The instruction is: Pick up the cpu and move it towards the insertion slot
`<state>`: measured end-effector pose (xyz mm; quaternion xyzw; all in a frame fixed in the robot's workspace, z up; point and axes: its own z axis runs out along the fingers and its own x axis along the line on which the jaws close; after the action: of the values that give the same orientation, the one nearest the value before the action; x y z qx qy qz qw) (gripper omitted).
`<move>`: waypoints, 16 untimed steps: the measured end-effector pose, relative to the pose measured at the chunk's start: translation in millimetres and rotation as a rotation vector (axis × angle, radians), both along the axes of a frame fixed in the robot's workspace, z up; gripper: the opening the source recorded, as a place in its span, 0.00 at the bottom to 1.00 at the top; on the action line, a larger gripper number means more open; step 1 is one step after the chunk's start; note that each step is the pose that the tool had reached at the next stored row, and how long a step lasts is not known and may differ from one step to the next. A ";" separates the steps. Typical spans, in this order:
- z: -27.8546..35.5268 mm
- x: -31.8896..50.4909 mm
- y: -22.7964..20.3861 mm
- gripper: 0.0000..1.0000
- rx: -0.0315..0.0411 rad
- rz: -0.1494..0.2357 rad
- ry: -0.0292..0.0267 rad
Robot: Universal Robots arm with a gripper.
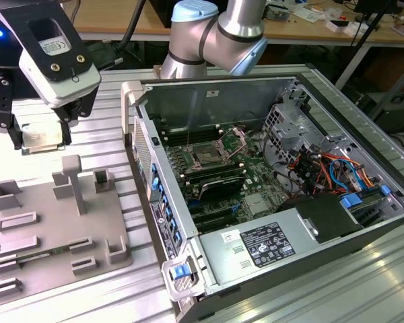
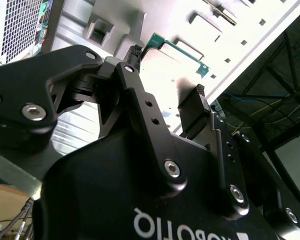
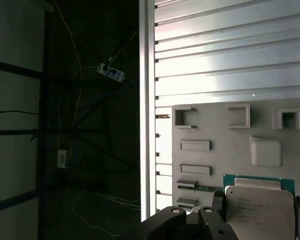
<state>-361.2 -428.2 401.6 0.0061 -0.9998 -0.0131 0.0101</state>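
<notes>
Gripping the cpu between fingers, lifted above grey tray

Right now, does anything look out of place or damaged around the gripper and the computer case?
Nothing stands out. The gripper holds the cpu level above the grey tray. The insertion slot in the open case looks intact.

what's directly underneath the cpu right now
In the first wrist view, the cpu hangs between the gripper fingers above the grey tray. Tray recesses show around it; the tray part straight beneath is covered by the chip.
</notes>
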 end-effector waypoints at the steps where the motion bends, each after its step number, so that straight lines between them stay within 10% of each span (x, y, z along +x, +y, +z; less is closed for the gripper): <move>1: 0.1 0.8 -0.1 0.55 -0.0001 0.000 0.0002; 16: -0.4 48.4 0.0 0.55 0.0008 0.000 0.0000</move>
<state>-312.7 -428.2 401.1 0.0061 -0.9998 -0.0135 0.0101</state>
